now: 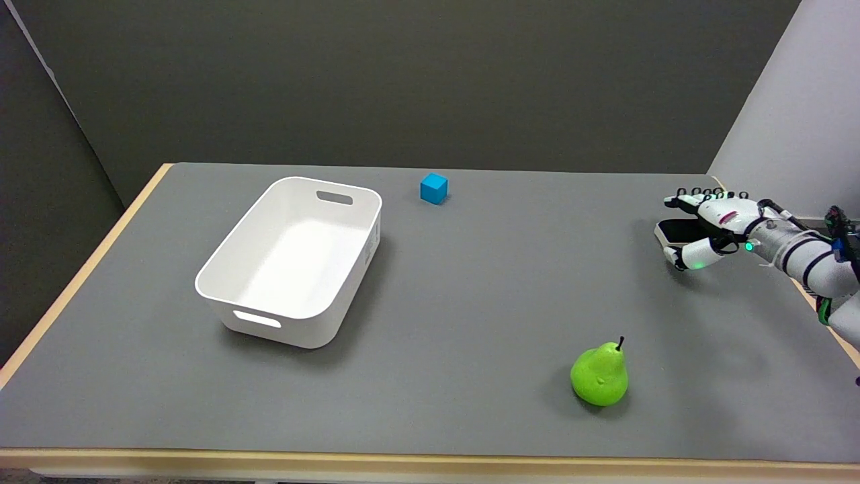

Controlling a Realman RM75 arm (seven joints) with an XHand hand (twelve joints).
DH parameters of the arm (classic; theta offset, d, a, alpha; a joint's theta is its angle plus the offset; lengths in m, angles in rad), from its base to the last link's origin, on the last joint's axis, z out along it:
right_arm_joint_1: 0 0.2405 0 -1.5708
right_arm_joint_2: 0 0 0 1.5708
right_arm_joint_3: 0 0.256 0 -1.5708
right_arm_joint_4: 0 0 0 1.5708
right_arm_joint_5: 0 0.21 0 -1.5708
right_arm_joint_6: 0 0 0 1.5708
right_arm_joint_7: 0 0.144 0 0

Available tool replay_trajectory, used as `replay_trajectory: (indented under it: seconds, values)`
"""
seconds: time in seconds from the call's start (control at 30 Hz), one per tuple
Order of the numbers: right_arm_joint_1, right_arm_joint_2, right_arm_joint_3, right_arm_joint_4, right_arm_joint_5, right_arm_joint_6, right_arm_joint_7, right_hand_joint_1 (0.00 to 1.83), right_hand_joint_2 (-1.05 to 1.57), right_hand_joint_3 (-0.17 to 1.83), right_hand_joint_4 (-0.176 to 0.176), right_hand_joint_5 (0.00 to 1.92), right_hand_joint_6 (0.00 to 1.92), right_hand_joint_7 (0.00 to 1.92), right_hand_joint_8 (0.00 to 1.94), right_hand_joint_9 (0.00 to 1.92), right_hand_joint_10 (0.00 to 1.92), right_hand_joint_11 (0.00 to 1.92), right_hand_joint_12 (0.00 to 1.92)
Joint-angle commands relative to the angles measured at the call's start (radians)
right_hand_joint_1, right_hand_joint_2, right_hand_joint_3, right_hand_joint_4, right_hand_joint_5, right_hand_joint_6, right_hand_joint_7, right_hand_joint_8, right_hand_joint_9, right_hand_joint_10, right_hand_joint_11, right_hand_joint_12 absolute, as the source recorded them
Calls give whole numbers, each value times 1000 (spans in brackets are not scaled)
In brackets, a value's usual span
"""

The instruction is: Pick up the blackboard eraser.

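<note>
So my right hand (711,227) hangs spread over the blackboard eraser (677,232), fingers beyond it, thumb before it, holding nothing; closing and lifting remain.

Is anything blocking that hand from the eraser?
Nothing visible. The right hand is already over the eraser, fingers spread above it. The pear, blue cube and white bin all sit well away.
</note>
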Motion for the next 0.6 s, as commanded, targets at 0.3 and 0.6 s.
replay_trajectory:
  seconds: [0.3,0.6]
  values:
    - [170,-48,-138,-207,-11,59,13,573,628,1016,73,108,396,164,305,165,573,-1,931]
    - [191,-53,-137,-245,-37,68,13,615,639,1009,74,115,392,171,303,170,569,-1,937]
